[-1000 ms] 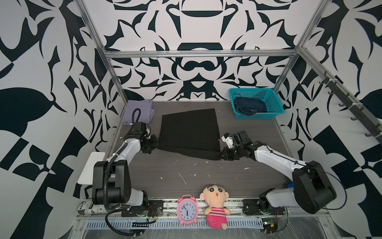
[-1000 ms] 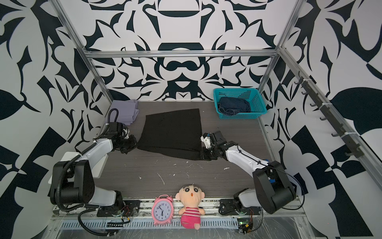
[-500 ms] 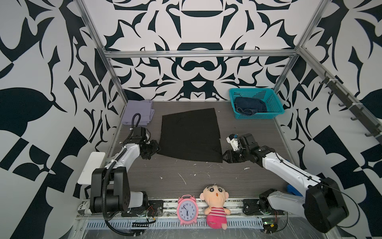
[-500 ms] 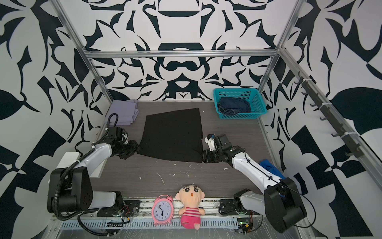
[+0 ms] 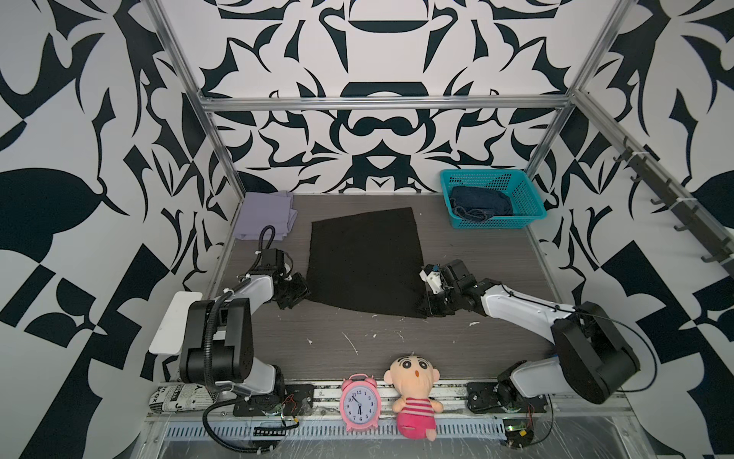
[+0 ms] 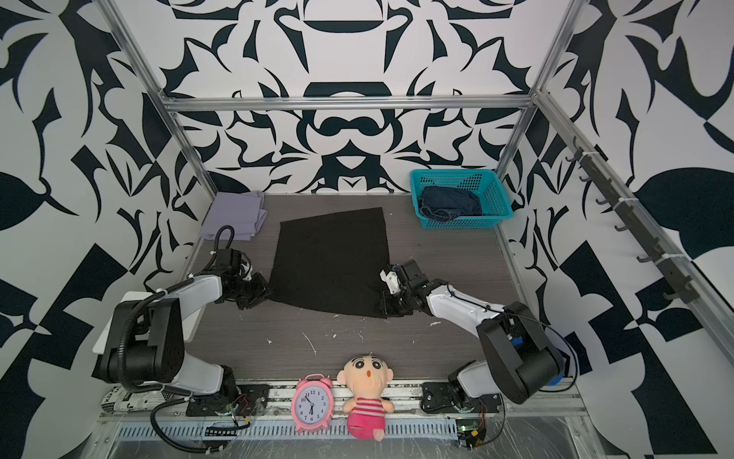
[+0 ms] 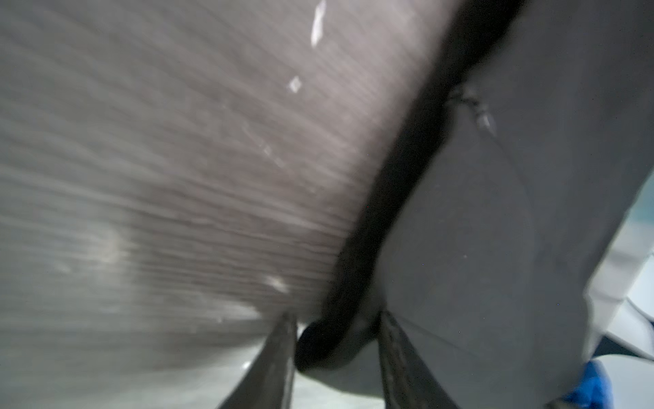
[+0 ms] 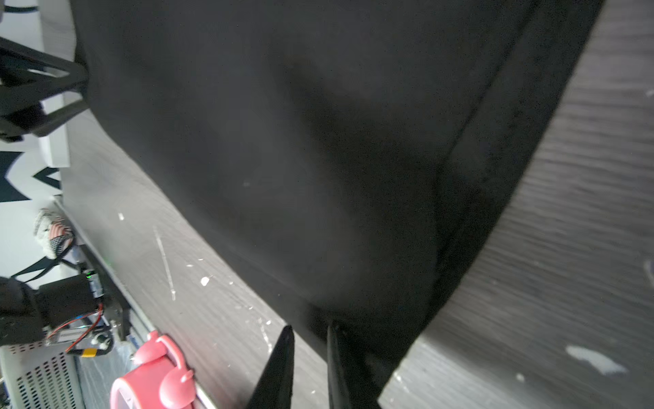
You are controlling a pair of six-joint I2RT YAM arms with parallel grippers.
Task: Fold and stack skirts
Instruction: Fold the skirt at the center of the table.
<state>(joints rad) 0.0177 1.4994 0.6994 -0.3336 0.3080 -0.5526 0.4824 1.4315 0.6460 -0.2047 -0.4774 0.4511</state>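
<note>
A black skirt [image 5: 365,258] [image 6: 329,258] lies spread flat mid-table. My left gripper [image 5: 296,292] [image 6: 258,296] is at its near left corner. In the left wrist view the gripper [image 7: 336,318] is open around the skirt's [image 7: 495,212] rolled edge. My right gripper [image 5: 425,308] [image 6: 383,308] sits at the near right corner. The right wrist view shows it [image 8: 309,327] narrowly shut on the hem of the skirt [image 8: 283,141]. A folded lavender skirt [image 5: 264,214] [image 6: 234,214] rests at the far left. A denim skirt [image 5: 480,202] [image 6: 449,202] lies crumpled in the basket.
The teal mesh basket [image 5: 496,222] [image 6: 464,222] stands at the far right corner. A pink alarm clock [image 5: 359,401] and a doll [image 5: 415,393] sit on the front rail. A white board [image 5: 174,322] lies by the left arm. White scraps dot the near tabletop.
Both grippers opened wider and then the right one closed again on the black skirt's near right corner. Both now sit slightly nearer the table's front edge than a second ago.
</note>
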